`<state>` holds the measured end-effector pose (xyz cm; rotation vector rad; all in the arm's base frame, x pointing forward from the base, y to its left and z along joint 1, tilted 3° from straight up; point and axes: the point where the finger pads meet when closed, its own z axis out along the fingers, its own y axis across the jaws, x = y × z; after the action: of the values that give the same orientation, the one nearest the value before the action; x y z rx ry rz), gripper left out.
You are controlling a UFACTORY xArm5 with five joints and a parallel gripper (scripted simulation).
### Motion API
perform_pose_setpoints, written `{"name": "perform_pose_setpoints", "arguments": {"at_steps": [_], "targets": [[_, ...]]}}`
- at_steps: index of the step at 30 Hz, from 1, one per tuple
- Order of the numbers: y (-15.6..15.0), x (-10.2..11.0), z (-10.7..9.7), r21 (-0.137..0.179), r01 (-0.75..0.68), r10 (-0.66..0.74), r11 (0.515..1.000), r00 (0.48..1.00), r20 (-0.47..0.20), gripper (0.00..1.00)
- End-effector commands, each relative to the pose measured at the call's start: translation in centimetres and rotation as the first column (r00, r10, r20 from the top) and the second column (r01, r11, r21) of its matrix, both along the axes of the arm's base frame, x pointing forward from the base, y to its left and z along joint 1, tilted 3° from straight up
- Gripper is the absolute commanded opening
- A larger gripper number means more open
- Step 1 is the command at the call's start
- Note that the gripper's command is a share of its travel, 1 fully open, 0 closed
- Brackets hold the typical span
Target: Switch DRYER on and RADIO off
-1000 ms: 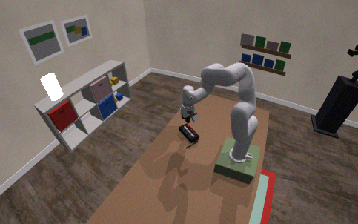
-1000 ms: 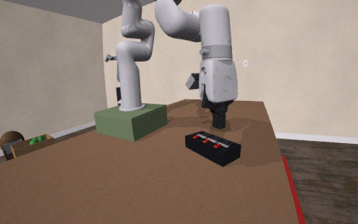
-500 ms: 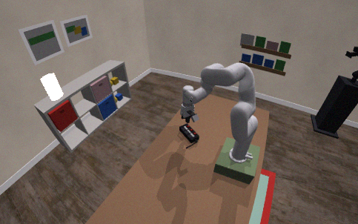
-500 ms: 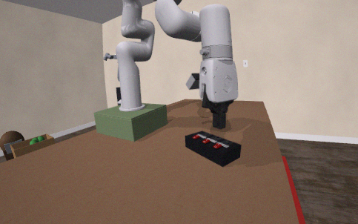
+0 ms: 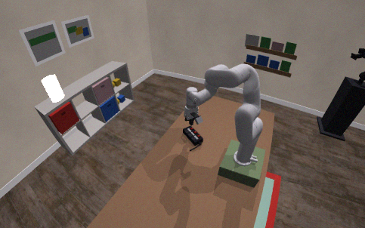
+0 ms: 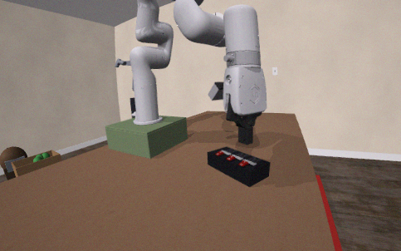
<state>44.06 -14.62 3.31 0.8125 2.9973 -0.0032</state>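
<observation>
A black power strip (image 6: 238,165) with three red rocker switches (image 6: 230,158) lies flat on the brown table; it also shows in the top view (image 5: 193,135). Its labels are too small to read. My gripper (image 6: 246,139) points straight down with its dark fingers shut and empty. It hangs a little above the table, just beyond the strip's far side, not touching it. In the top view the gripper (image 5: 192,120) hovers above the strip's far end.
The arm stands on a green base block (image 6: 147,135) on the table, left of the strip. A short dark mark shows by the strip's near end in the top view. The table's right edge with a red stripe (image 6: 328,212) is close to the strip.
</observation>
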Motion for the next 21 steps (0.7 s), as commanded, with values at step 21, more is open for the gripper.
{"name": "perform_pose_setpoints", "arguments": {"at_steps": [21], "targets": [[-0.18, 0.11, -0.83, -0.001, 0.000, 0.000, 1.000, 1.000, 0.003, 0.00]]}}
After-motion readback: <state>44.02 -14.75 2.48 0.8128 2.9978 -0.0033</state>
